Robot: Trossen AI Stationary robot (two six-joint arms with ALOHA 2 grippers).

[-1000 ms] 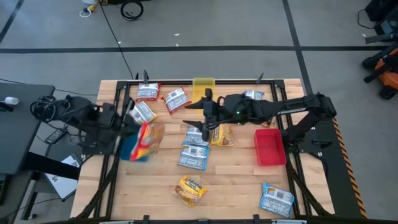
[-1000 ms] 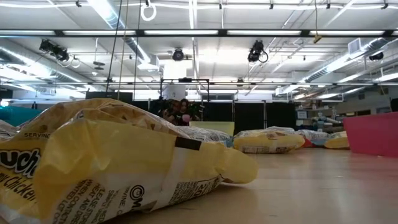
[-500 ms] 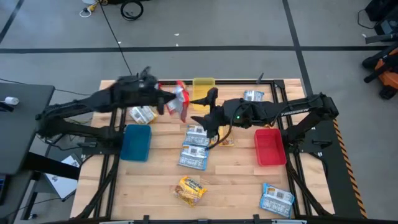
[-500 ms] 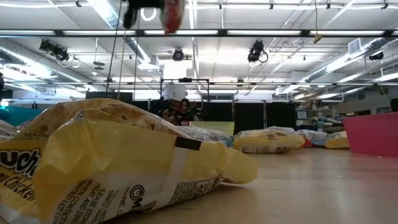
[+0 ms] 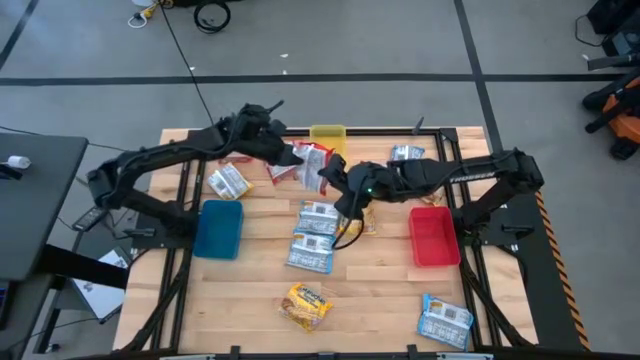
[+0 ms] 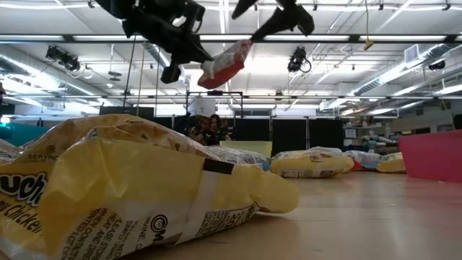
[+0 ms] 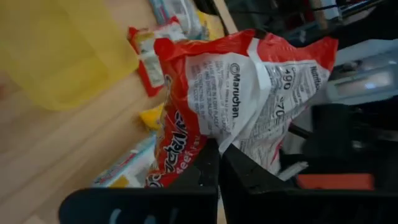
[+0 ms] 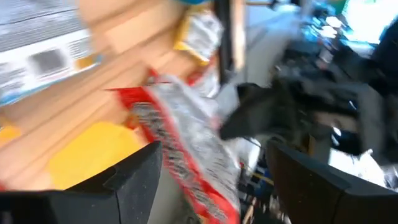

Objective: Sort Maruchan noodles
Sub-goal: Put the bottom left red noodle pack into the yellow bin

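A red-and-white Maruchan packet (image 5: 311, 164) hangs in the air before the yellow bin (image 5: 327, 134), with my left gripper (image 5: 286, 154) shut on it. In the low view the packet (image 6: 225, 63) is high above the table, tilted. My right gripper (image 5: 335, 180) stands open at the packet's other end; in the right wrist view the packet (image 8: 180, 143) lies between its fingers. Several more noodle packets lie flat on the table: blue-and-white ones (image 5: 317, 216), a yellow one (image 5: 307, 305), and a red-and-white one (image 5: 228, 182). My left gripper pinches the packet's crinkled edge (image 7: 219, 138) between its two fingers, coming from the table's left and slanting down. The packet is lifted clear of the table and sticks out past the fingers toward my right gripper, tilted. I cannot tell whether my right gripper touches the packet.
A blue bin (image 5: 219, 228) stands at the left and a red bin (image 5: 432, 236) at the right. A blue-and-white packet (image 5: 443, 320) lies at the near right corner. A large yellow packet (image 6: 144, 188) fills the low view's foreground.
My left gripper has swung from over the blue bin toward the table's far middle, rolling as it went, and has carried the red-and-white packet to my right gripper. My right gripper has rolled and tipped down a little where it stands.
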